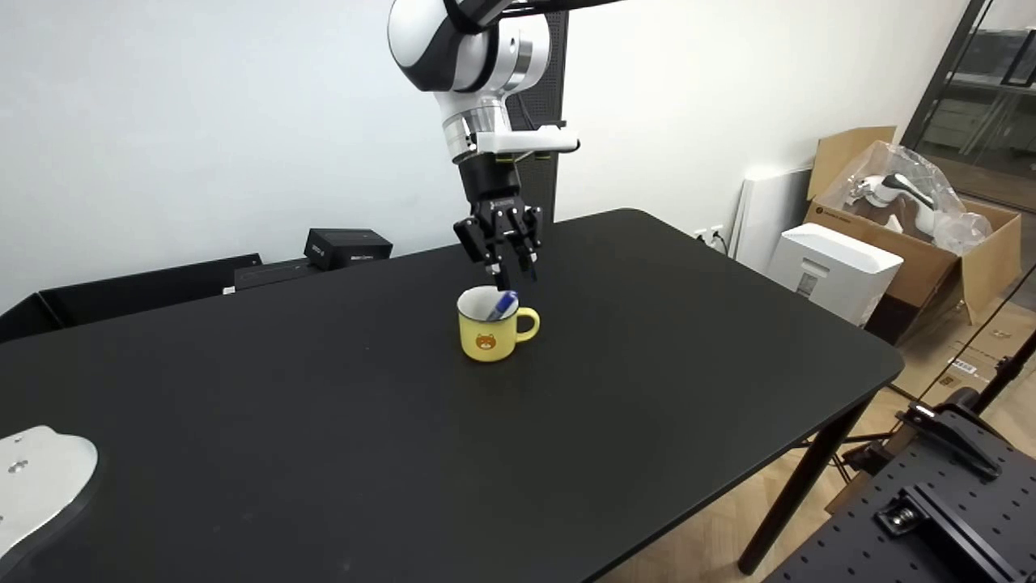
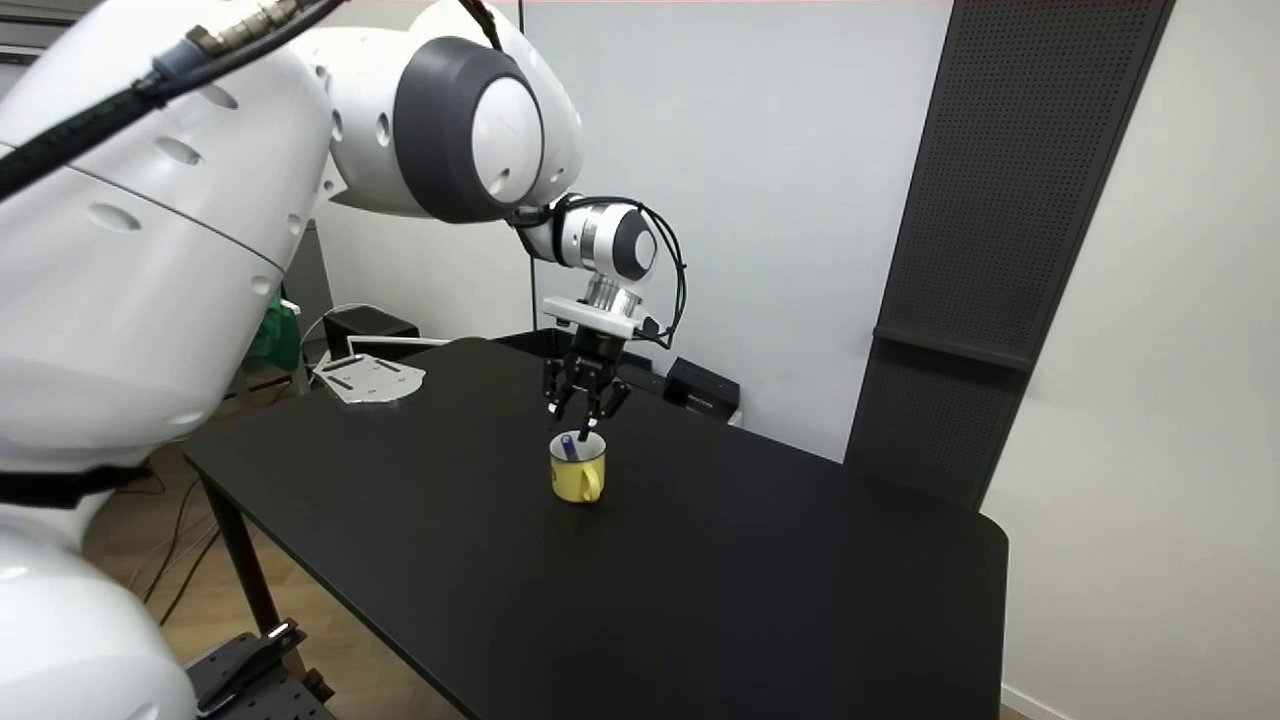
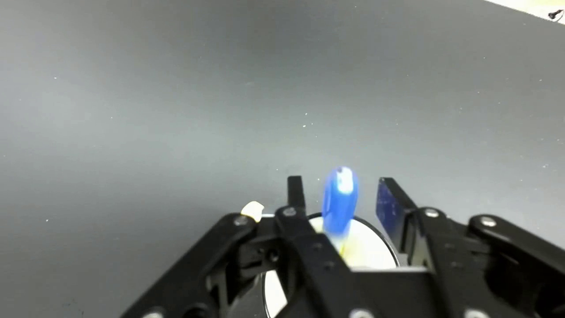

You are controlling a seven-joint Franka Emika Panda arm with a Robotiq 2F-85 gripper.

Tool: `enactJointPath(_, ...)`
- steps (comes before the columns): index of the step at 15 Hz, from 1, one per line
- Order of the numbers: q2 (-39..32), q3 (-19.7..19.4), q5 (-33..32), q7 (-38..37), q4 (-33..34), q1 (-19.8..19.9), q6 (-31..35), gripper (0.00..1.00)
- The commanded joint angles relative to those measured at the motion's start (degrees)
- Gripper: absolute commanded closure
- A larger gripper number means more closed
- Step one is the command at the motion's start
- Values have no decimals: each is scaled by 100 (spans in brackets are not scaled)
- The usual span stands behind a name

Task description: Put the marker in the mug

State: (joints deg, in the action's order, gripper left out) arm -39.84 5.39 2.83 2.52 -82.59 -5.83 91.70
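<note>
The yellow mug [image 1: 477,330] stands upright on the black table in both exterior views [image 2: 572,486]. The marker [image 1: 503,305] leans inside the mug with its blue end sticking up past the rim; it also shows in an exterior view [image 2: 569,447]. My gripper [image 1: 516,279] is just above the mug. In the wrist view the gripper [image 3: 342,194] is open, with a gap on each side of the marker's blue end [image 3: 340,201]. The mug's white inside [image 3: 373,249] shows below, partly hidden by the fingers. The marker's lower part is mostly hidden.
The black table [image 1: 324,453] carries a white plate [image 1: 40,478] at one end. Black boxes [image 1: 348,247] stand along the wall side, also seen in an exterior view [image 2: 702,388]. A cardboard box [image 1: 914,243] and a white bin [image 1: 834,271] stand beyond the table.
</note>
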Motion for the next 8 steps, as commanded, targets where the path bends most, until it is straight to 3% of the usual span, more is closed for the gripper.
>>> enactJointPath(1, -259, -13, 119, -116, 472, -1, -189, 21)
enactJointPath(4, -265, -15, 136, -102, 494, -4, -87, 2)
enactJointPath(8, 115, -31, -48, -96, 64, -114, 671, 0)
